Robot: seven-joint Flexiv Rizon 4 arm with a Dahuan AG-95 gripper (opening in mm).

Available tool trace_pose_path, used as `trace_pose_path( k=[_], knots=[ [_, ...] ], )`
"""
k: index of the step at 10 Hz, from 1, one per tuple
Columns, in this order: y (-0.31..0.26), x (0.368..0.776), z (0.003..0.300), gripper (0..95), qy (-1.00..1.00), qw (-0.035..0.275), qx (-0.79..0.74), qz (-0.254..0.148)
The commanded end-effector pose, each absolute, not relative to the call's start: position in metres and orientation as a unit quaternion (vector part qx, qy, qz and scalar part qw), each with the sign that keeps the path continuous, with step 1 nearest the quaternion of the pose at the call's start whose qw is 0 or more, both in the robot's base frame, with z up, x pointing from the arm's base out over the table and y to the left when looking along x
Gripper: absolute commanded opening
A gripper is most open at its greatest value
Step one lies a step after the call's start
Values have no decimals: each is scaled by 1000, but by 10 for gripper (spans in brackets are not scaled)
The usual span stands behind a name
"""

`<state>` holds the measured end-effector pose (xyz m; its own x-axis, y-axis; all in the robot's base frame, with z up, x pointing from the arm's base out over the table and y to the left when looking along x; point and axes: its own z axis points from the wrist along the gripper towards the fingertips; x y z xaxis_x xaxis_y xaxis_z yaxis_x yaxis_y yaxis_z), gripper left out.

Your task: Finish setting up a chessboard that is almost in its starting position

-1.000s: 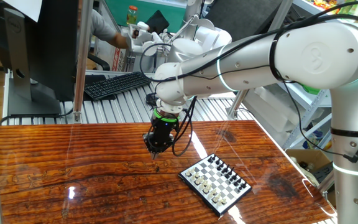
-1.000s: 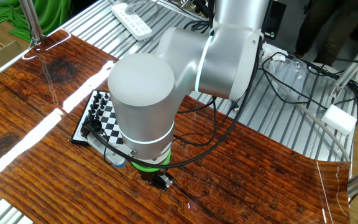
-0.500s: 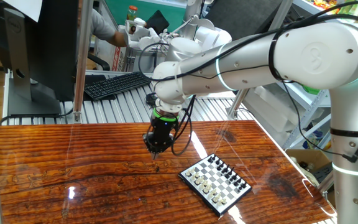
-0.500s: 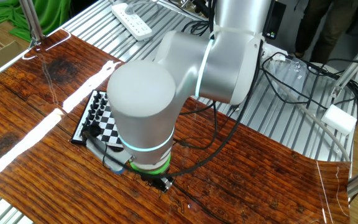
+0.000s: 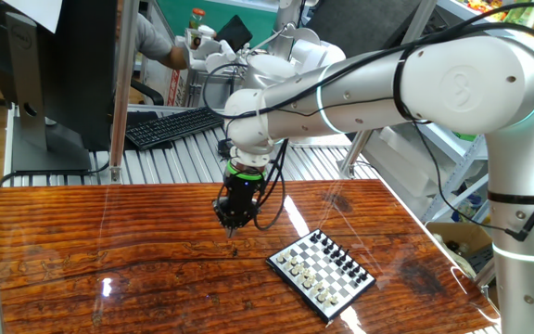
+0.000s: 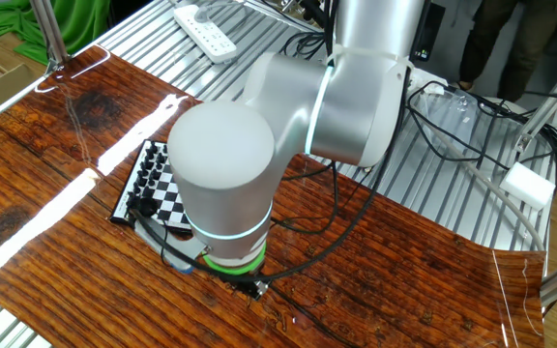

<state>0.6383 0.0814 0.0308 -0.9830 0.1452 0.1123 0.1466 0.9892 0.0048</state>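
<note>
The chessboard (image 5: 322, 272) is laid flat on the wooden table (image 5: 91, 260), toward the near right part of it in one fixed view, with rows of tiny black and white pieces set along its two opposite edges. The gripper (image 5: 233, 223) is pointed straight down at the bare wood up and to the left of the board, near it but clearly apart from it. Its jaws are drawn fully together, and whether some very small piece is pinched at the tip cannot be told. A black cable (image 5: 272, 209) is looped from the wrist down beside the gripper. Behind the table a ribbed metal surface (image 5: 184, 160) is seen, on which a black keyboard (image 5: 174, 126) and a monitor (image 5: 68, 74) are placed, with a vertical metal post (image 5: 123, 88) in front of them. In the other fixed view the big white arm joint (image 6: 225, 179) is set in the foreground, so that the right part of the chessboard (image 6: 153, 184) and nearly all of the gripper are hidden; a white power strip (image 6: 206, 35) is shown there on the ribbed surface.
</note>
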Motion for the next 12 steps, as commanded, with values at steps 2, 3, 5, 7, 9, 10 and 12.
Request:
trace_pose_path(
  k=[2,3,5,7,9,10,12],
  knots=[
    [81,640,30,0,-996,60,-69,-9],
    [81,639,30,0,-996,60,-68,-9],
    [79,633,31,0,-996,61,-67,-9],
    [77,627,31,0,-996,60,-66,-11],
    [74,621,29,0,-996,60,-65,-13],
    [73,619,29,0,-996,58,-65,-13],
    [72,614,29,0,-996,55,-64,-13]
  ],
)
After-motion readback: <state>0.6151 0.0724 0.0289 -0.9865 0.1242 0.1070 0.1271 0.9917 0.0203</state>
